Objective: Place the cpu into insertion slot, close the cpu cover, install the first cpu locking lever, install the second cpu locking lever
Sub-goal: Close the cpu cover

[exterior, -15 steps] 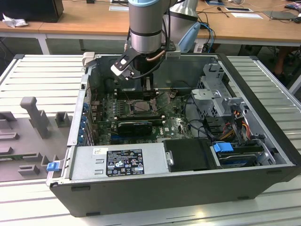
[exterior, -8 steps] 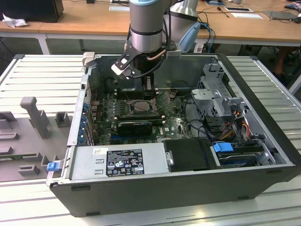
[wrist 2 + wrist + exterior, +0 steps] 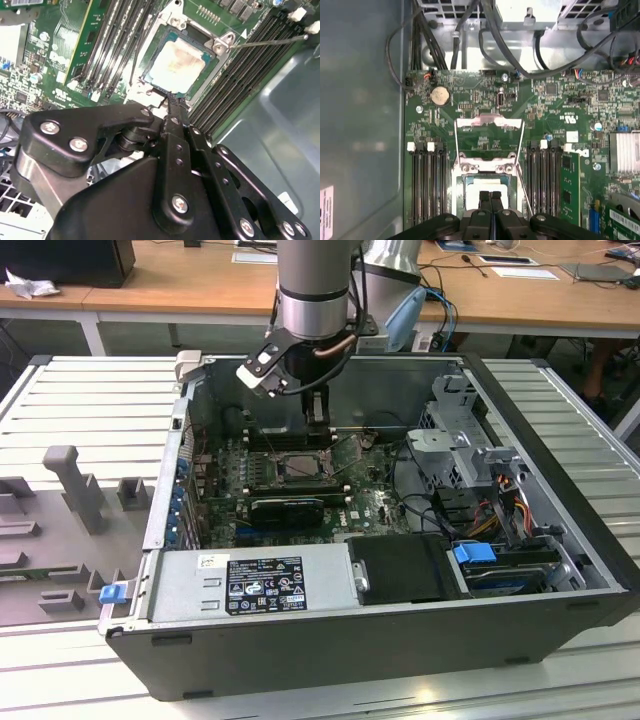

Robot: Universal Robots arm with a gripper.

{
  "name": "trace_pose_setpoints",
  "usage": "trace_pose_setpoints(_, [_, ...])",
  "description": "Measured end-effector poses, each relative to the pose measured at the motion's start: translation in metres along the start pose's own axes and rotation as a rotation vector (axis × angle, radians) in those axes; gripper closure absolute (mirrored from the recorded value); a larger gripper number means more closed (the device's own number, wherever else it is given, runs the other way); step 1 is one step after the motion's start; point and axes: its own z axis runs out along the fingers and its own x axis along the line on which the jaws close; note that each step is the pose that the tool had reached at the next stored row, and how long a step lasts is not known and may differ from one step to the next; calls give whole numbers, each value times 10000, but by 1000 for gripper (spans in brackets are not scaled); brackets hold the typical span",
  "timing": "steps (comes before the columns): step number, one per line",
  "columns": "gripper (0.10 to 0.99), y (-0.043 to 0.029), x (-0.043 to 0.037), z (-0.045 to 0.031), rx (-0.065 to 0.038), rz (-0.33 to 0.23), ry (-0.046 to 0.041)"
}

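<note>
Gripper (image 3: pixel 490 197): fingers pressed together with nothing between them, tips at the edge of the cpu (image 3: pixel 177 62); I cannot tell whether they touch it.
Cpu: lies flat in the insertion slot (image 3: pixel 167 21), silver top up.
Cpu cover (image 3: pixel 490 121): open, folded back from the slot toward the coin battery (image 3: pixel 439 95).
Second wrist view: a thin locking lever (image 3: pixel 270 41) stands free over the memory slots (image 3: pixel 235 85).
Exterior view: the open computer case (image 3: pixel 400 650) holds the motherboard (image 3: pixel 375 505), and the arm reaches down into it.
</note>
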Motion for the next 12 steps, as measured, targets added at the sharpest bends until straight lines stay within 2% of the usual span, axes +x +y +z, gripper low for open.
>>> trace_pose_setpoints(3, [980,23,0,2,19,1,16])
trace_pose_setpoints(7, [980,27,1,-49,20,0,14])
trace_pose_setpoints(12, [980,28,1,-74,19,1,16])
